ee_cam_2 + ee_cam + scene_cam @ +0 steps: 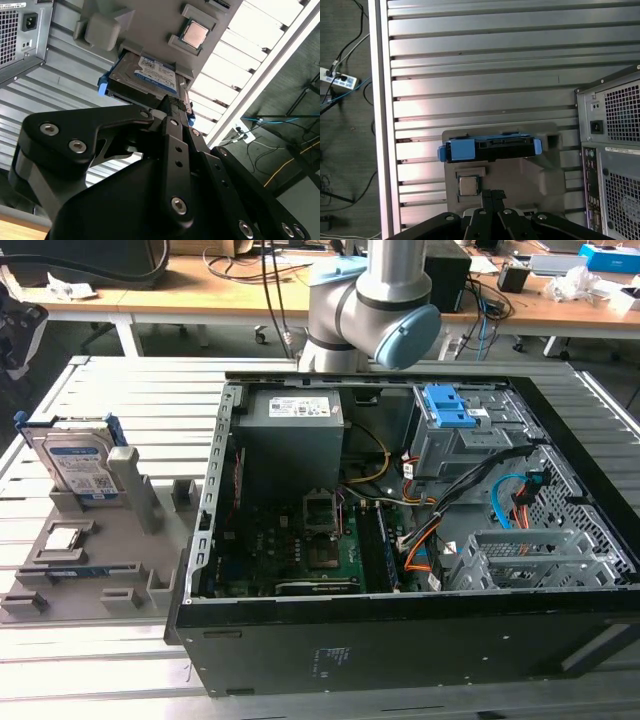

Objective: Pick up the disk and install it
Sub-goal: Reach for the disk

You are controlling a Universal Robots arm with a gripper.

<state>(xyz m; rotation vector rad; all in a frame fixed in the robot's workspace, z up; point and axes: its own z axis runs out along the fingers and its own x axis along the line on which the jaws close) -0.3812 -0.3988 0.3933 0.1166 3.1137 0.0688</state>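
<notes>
The disk (80,462) is a silver hard drive with a white-and-blue label and a blue frame. It stands on edge in a slot of the grey holder (110,560) at the exterior view's left. Both wrist views show the disk (145,75) (490,148) in that holder, with nothing touching it. My black gripper (172,102) (493,194) hangs some way off from it, pointed toward it. Its fingers lie together with nothing between them.
An open computer case (400,640) fills the middle and right of the slatted metal table (120,380), with a blue drive bay (450,405) and a grey cage (530,555) inside. A small square chip (62,537) (467,185) lies on the holder. The arm (370,300) rises behind the case.
</notes>
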